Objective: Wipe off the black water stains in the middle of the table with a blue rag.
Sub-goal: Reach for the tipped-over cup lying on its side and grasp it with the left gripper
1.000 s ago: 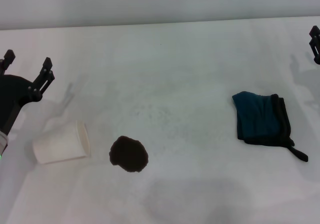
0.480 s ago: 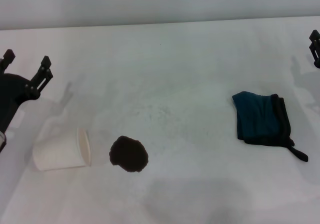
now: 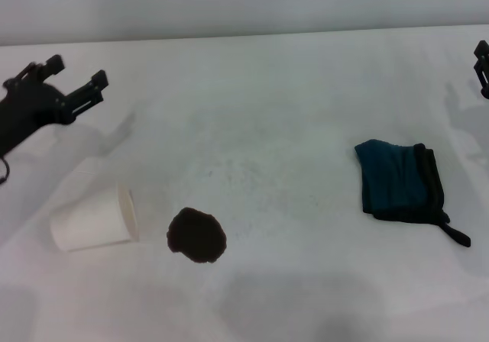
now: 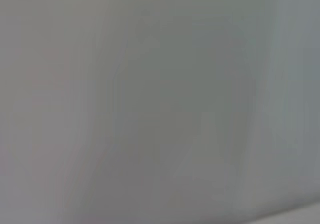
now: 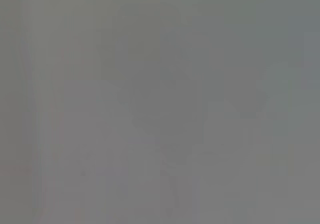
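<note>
My left tool (image 3: pixel 75 81) hangs over the table's (image 3: pixel 290 90) far left, fingers spread, holding nothing; my right tool (image 3: pixel 481 69) sits at the right edge, mostly cut off, state unreadable; black water stains (image 3: pixel 197 235) lie left of centre, just beside a tipped paper cup (image 3: pixel 93 220); blue rag (image 3: pixel 399 180) lies folded well to the right, untouched.

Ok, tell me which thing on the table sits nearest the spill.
The white paper cup, lying on its side just left of the black water stains; the blue rag lies far right.
</note>
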